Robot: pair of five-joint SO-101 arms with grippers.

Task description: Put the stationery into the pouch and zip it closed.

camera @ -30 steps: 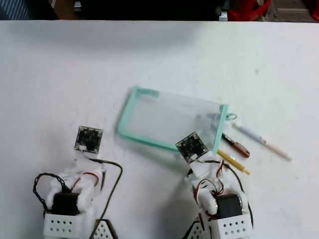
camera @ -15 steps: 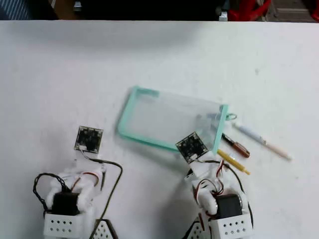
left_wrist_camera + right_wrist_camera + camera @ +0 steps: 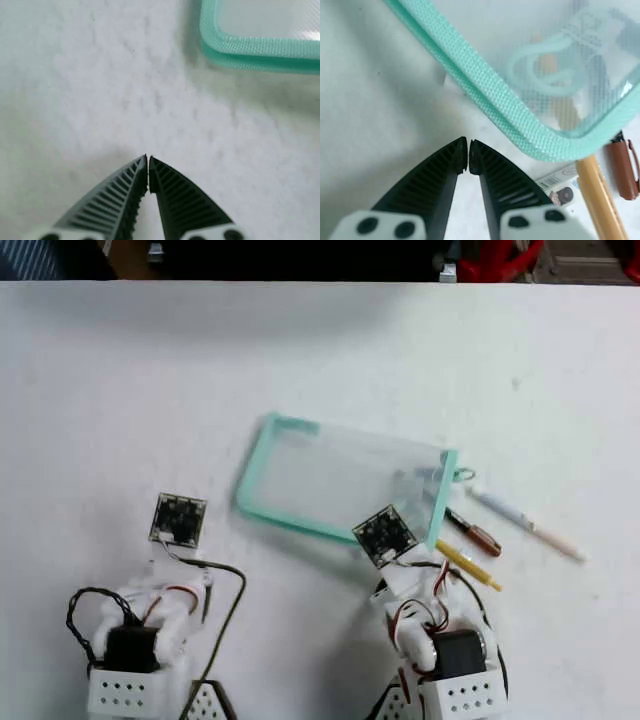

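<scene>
Left tool: both fingers pressed together, tips meeting, holding nothing, above bare counter to the near left of the pouch. Right tool: likewise closed to a point and empty, poised just beside the near right corner of the pouch.

The pouch, clear mesh with a green border, lies flat in the middle of the counter, its ring pull at the far right corner. We cannot tell whether its mouth is open. Three pens lie outside it, off its right end: a brown pen closest to the border, a yellow pen nearer to us, and a pale pen farther right.

We judge that the task has hardly begun and that the step in hand is the first pick. To do it well, we would spread the right tool before lowering it, straddle the yellow pen across its barrel rather than along it, and close near the middle so that the pen does not tip. The left tool would best pin the left border, so the light pouch cannot slide as a pen goes in.
</scene>
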